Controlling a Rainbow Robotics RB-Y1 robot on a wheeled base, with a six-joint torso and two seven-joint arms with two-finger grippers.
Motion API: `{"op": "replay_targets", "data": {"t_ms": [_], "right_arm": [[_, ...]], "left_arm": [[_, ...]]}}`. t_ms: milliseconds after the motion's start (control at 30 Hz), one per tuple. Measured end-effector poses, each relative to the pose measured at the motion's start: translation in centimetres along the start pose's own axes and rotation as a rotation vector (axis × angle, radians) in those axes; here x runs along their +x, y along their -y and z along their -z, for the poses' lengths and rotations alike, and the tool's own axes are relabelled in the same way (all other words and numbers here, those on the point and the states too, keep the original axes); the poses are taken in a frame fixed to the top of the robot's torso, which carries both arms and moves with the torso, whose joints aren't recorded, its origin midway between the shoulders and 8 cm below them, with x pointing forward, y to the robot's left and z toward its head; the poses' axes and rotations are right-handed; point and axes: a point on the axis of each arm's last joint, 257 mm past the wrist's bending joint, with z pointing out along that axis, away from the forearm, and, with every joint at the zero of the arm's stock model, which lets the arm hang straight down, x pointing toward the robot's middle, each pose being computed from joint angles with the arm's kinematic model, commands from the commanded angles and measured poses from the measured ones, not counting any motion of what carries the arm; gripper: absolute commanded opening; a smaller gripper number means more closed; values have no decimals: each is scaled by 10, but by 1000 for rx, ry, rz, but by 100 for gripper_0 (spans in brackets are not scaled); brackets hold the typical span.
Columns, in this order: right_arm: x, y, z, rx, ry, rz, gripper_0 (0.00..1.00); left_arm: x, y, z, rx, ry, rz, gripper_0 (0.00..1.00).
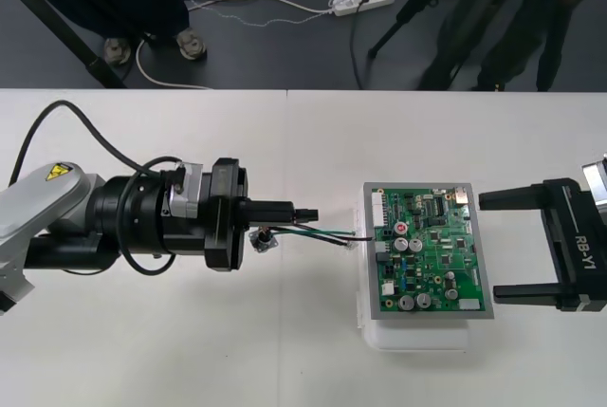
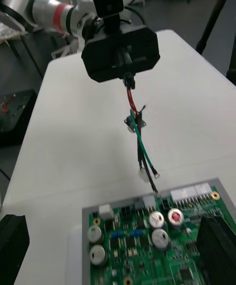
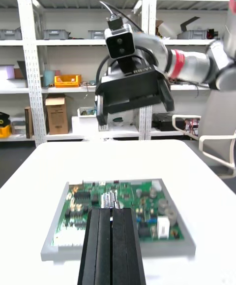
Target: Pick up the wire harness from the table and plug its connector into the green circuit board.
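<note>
Front view: clamped harness (image 1: 318,231) wires in shut left pincer (image 1: 306,211), far end at board's (image 1: 432,250) left edge, seating unclear. Hung limp, socket (image 1: 261,241) dangling over bench (image 1: 285,341). Judged light, floppy, fragile; best pinched close to that end. Right pincer (image 1: 490,246): gaped empty beside board.

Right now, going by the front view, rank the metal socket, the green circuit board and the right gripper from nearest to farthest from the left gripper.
1. metal socket: hanging close beside the left gripper, whose fingers are shut on the wire harness.
2. green circuit board: farther toward the robot's right.
3. right gripper: open, at the board's far edge.
</note>
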Motion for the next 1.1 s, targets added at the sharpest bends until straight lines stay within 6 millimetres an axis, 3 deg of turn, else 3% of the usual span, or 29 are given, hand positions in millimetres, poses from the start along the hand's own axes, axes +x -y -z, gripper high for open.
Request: {"op": "replay_targets", "data": {"t_ms": [300,600,1100], "right_arm": [[26,31,24,78,-207,52,100],[58,43,57,89,-457,104,100],[116,49,80,73,-826,228,100]], "left_arm": [[37,11,19,13,10,83,0],[69,21,35,23,-37,-46,0],[97,37,18,60,-71,-49,0]]}}
